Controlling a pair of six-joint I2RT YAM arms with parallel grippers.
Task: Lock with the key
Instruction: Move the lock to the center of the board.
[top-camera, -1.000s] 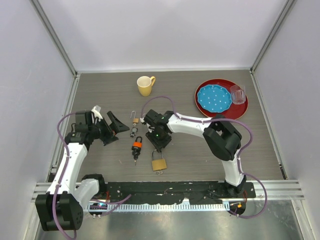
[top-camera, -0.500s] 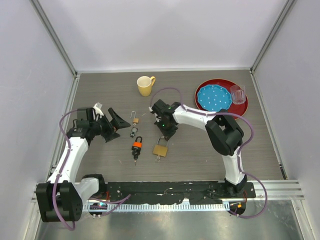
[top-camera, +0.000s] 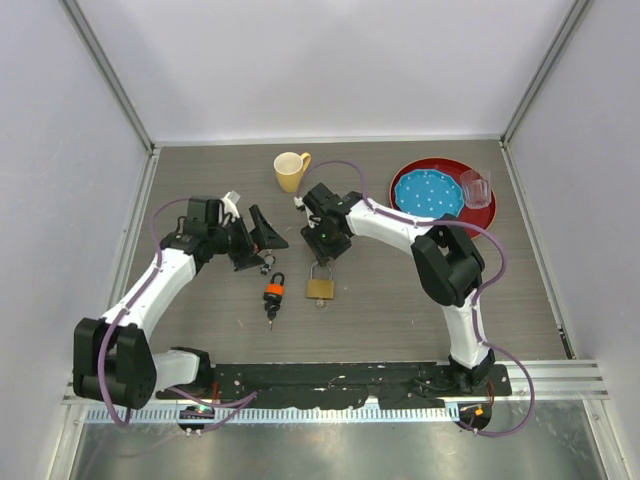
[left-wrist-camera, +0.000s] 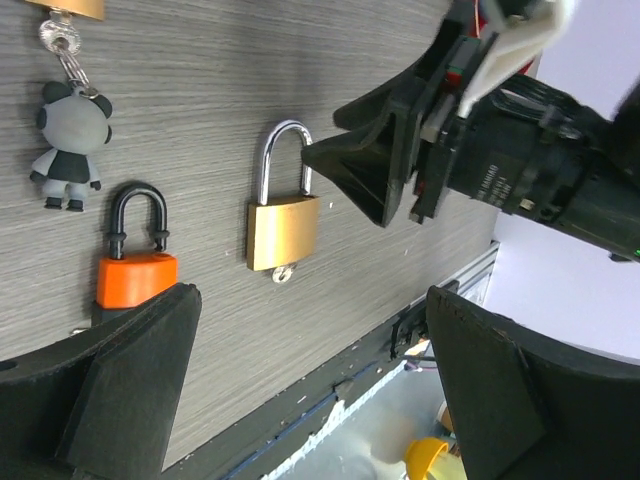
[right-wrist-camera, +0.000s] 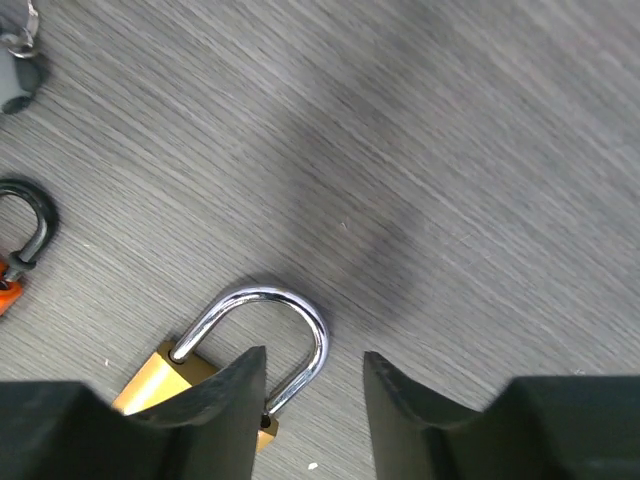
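Clearly the big brass padlock (top-camera: 320, 289) with the silver steel shackle (right-wrist-camera: 300, 312) has been drawn up the grey wood-grain table (top-camera: 400, 300) over the last second. It lay a little nearer the table's front edge then. It now lies flat near the middle, just right of the orange-and-black padlock (top-camera: 273, 292), which has kept its place. The right gripper (top-camera: 326, 254) has travelled back with it and sits at the lock's far side. Its black fingers (right-wrist-camera: 225, 400) are partly spread, and one leg of the shackle lies in the gap between them, not pinched. Whether the shackle is pushed home I cannot tell. The left gripper (top-camera: 272, 250) has swung in from the table's left side toward the centre. It hangs spread to its widest and holds nothing, near the orange-and-black padlock.

Counted, there are two padlocks in full view. A third small brass body (left-wrist-camera: 65, 6) is cut off at the top of the left wrist view, with one grey-and-black panda charm (left-wrist-camera: 68, 145) chained below it. There is one yellow ceramic mug (top-camera: 290, 171) and one round red plate (top-camera: 478, 217). One blue dotted plate (top-camera: 428, 196) lies on the red plate, and one clear glass (top-camera: 476, 188) stands at its right edge.
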